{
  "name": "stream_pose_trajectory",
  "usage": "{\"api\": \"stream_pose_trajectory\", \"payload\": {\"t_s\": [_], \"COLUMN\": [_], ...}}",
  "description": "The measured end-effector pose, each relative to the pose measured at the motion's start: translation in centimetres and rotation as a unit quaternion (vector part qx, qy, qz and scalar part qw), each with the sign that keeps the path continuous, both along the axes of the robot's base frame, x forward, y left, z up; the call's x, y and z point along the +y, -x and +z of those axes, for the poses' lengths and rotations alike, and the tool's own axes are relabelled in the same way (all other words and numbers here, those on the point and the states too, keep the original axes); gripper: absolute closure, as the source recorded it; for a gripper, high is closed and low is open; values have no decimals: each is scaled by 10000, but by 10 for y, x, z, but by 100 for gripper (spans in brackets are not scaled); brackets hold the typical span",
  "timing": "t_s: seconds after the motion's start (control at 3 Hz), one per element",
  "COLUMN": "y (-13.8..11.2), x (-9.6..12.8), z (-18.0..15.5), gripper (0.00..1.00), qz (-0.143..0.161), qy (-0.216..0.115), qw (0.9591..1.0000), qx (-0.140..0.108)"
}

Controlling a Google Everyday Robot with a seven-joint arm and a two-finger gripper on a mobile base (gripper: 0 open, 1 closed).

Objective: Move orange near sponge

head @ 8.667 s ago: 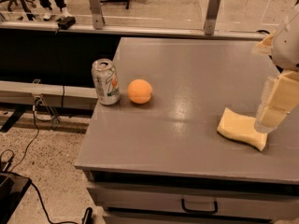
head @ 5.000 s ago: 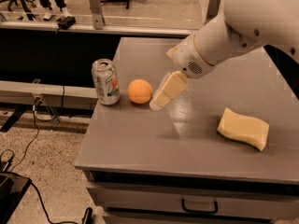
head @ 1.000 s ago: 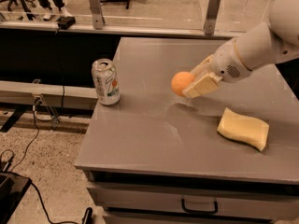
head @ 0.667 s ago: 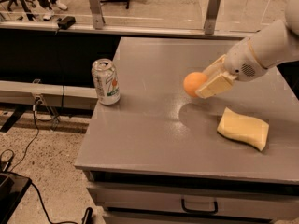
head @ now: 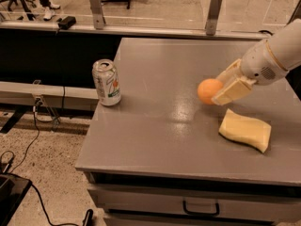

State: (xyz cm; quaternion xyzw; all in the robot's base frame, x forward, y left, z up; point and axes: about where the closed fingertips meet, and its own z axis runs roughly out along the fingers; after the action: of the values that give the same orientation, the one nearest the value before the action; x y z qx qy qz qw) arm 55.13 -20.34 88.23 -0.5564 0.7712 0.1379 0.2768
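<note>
Arm ext'd, wrist tilted dwn; end effector [head: 219, 89] low over table [head: 155, 126], fingers opening around orange [head: 207, 91].

The gripper [head: 218, 88] sits against the right side of the orange [head: 207, 91]. Its fingers [head: 229, 92] are pale yellow, blocky and flat-faced with squared ends. Right of the orange, just behind them, is a rounded grey-white wrist housing [head: 257, 66] with a small patch of dark dots on its lower side. Further right and up from the orange, the arm [head: 288, 44] is a thick, smooth white cylinder with a thin tan ring around it near the wrist.
</note>
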Motion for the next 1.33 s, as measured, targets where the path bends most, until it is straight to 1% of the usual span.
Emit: {"api": "stream_pose_trajectory", "payload": {"t_s": [0.33, 0.67, 1.0, 1.33], "y": [11, 22, 32, 38], "x": [1, 6, 10, 13], "z": [-6, -16, -20, -22], "gripper": [58, 34, 11, 0], "qz": [172, 334, 444, 505], "qy": [232, 461, 614, 714], "qw": [9995, 9981, 9968, 9958], "qx": [119, 232, 264, 261]}}
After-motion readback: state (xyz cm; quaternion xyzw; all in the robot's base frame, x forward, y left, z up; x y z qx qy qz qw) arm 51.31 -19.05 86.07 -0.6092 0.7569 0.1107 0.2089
